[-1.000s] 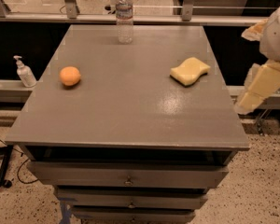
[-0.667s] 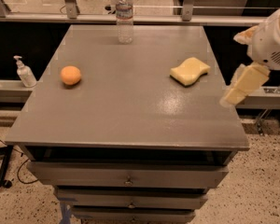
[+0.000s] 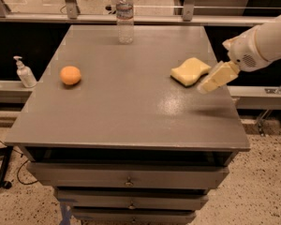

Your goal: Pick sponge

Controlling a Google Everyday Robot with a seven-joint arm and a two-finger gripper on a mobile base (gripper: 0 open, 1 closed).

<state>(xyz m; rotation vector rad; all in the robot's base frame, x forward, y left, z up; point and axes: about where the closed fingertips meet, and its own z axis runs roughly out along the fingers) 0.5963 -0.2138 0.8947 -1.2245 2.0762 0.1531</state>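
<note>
The sponge (image 3: 190,71) is a pale yellow foam block with wavy edges. It lies flat on the right side of the grey cabinet top (image 3: 126,97). My gripper (image 3: 210,83) comes in from the right on a white arm. Its pale yellow flat fingers hang above the top, just right of the sponge and a little in front of it. It holds nothing.
A round orange fruit (image 3: 70,75) sits on the left side of the top. A clear water bottle (image 3: 125,13) stands at the back edge. A soap pump bottle (image 3: 24,72) stands on a ledge to the left. Drawers (image 3: 127,179) are below the front edge.
My gripper has moved left and forward, from beyond the right edge of the cabinet to just beside the sponge. The sponge and the fruit have not moved.
</note>
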